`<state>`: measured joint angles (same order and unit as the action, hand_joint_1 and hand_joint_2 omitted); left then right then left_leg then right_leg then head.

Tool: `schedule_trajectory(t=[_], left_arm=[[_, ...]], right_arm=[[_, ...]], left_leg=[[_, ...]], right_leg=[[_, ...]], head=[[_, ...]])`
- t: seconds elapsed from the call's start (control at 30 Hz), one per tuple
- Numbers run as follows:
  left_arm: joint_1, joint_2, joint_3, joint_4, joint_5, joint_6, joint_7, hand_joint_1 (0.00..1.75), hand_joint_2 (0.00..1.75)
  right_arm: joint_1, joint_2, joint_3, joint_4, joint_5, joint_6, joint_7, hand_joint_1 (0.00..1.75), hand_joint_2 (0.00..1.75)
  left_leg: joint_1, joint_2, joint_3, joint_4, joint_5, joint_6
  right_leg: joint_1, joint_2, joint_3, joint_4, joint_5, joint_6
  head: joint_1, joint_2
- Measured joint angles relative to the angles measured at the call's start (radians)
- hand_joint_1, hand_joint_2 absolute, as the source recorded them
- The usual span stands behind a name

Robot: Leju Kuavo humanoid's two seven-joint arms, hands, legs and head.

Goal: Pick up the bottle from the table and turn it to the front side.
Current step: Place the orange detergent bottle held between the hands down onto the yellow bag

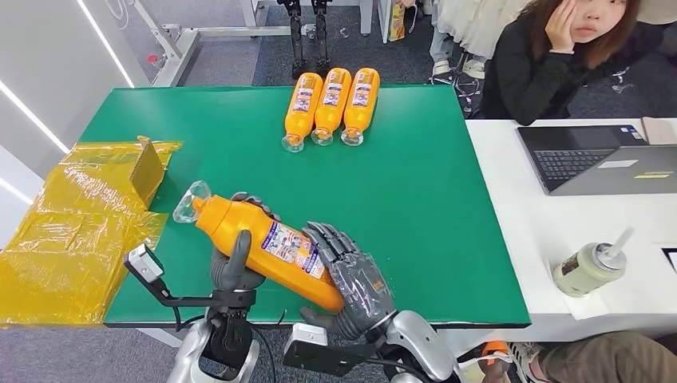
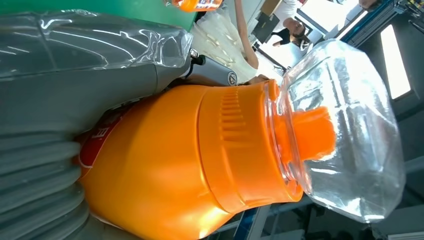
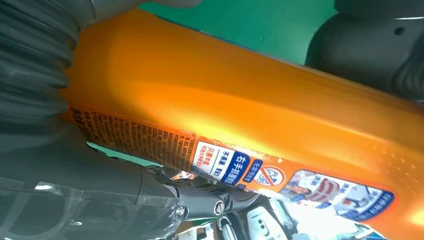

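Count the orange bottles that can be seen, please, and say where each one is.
4. Three orange bottles lie side by side at the far edge of the green table. A fourth bottle is held by the left hand and right hand.

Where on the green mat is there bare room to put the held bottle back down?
Open mat lies between the three-bottle row and the hands, out to the white desk, and also left of the row. It is crowded near the front edge: left hand and right hand hold the bottle, beside the yellow wrap.
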<state>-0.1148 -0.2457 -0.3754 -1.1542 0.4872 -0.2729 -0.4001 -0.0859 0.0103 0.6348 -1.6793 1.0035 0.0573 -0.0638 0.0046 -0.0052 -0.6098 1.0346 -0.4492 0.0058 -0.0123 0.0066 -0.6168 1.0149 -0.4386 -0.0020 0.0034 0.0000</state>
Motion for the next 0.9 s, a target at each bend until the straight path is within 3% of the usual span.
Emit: schedule_trajectory(t=[0.23,0.5,0.67,0.9], left_arm=[[-0.045,0.026,0.012,0.017,-0.15,0.126,-0.082,1.75,1.75],[-0.139,0.107,0.146,0.029,-0.395,0.207,-0.101,1.75,1.75],[-0.182,0.183,0.188,0.025,-0.667,0.249,-0.053,1.75,1.75],[-0.236,0.333,0.197,0.027,-1.097,0.316,0.046,1.75,1.75]], right_arm=[[-0.002,0.0,0.0,0.002,-0.021,-0.037,-0.032,0.0,1.75],[-0.014,-0.026,0.001,0.044,-0.097,-0.109,-0.094,0.0,1.75],[-0.02,-0.06,0.007,0.068,-0.13,-0.133,-0.105,0.0,1.75],[-0.016,-0.113,0.007,0.087,-0.187,-0.17,-0.132,0.0,1.75]], left_leg=[[0.0,0.0,0.0,0.0,0.0,0.0],[0.001,0.0,0.0,0.0,0.001,-0.002],[0.001,0.0,0.0,0.0,0.002,-0.002],[0.001,0.001,0.001,0.0,0.002,-0.002]], right_leg=[[0.0,0.0,0.0,0.0,0.0,0.0],[0.0,0.0,0.0,0.002,0.001,-0.001],[0.0,0.0,0.0,0.002,0.001,-0.001],[0.001,0.001,-0.001,0.002,0.001,-0.002]], head=[[0.0,0.0],[0.0,0.0],[0.0,0.0],[0.0,0.0]])
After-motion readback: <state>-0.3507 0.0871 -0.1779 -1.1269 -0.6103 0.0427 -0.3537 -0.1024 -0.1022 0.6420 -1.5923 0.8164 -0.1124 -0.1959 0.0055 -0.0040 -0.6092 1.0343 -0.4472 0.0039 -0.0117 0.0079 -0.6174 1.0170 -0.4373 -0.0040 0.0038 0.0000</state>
